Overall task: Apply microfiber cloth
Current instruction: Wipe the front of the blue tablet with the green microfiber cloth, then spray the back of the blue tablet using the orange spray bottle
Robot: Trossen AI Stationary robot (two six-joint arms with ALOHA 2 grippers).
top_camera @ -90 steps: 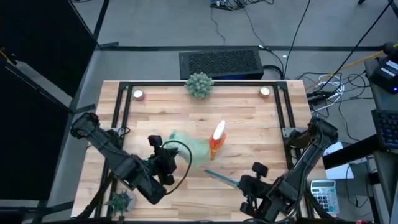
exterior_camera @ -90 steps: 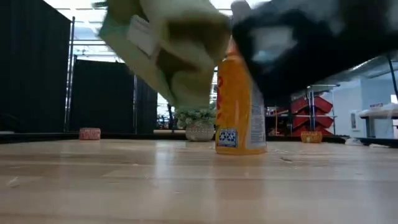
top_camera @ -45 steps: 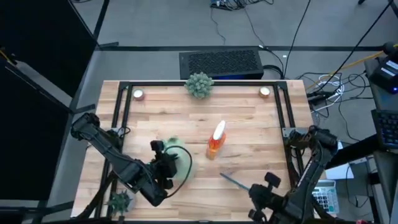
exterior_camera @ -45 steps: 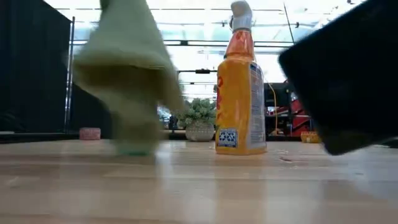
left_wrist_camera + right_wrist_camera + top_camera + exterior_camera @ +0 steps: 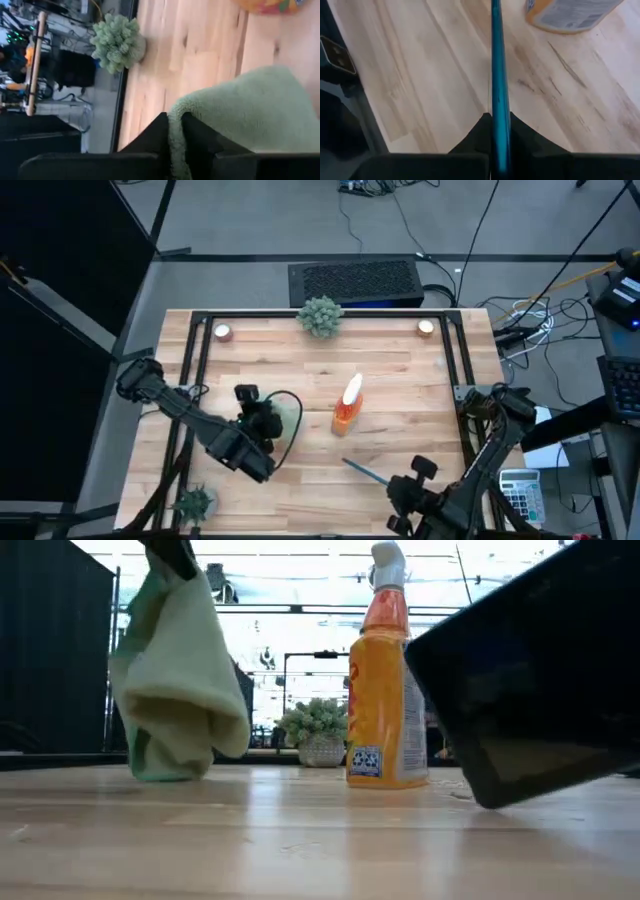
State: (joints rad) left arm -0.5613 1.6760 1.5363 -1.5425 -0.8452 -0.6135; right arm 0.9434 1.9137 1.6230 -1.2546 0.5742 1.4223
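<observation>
The pale green microfiber cloth [image 5: 180,690] hangs left of the table's middle, with my left gripper [image 5: 270,418] shut on its top. Its lower end [image 5: 165,772] reaches down to the table top. The black phone [image 5: 530,690], with a teal edge [image 5: 497,75], is held tilted at the near right by my right gripper [image 5: 392,480], which is shut on it. In the low view the phone's lowest corner [image 5: 488,803] is close to the table; whether it touches, I cannot tell. My left gripper pinches a rounded fold of the cloth [image 5: 174,120] between its two fingers [image 5: 155,137]. The rest of the cloth hangs slack below the gripper and bunches outward. My right gripper pinches the phone across its two flat faces, the teal edge [image 5: 497,127] standing up between the fingers [image 5: 520,132]. The fingers come from the table's near right side. The phone sticks out ahead of them toward the bottle, on edge and tilted.
An orange spray bottle [image 5: 347,405] stands upright in the middle of the table between cloth and phone. A spiky plant in a pot [image 5: 320,315] sits at the far edge, a smaller one [image 5: 193,502] at the near left corner. Two small round candles [image 5: 222,332] [image 5: 426,327] sit by the far rail.
My left gripper has carried the cloth away from the phone and the bottle toward the table's left, and the cloth now hangs down to the table. My right gripper has drawn the phone back toward the near right and lower.
</observation>
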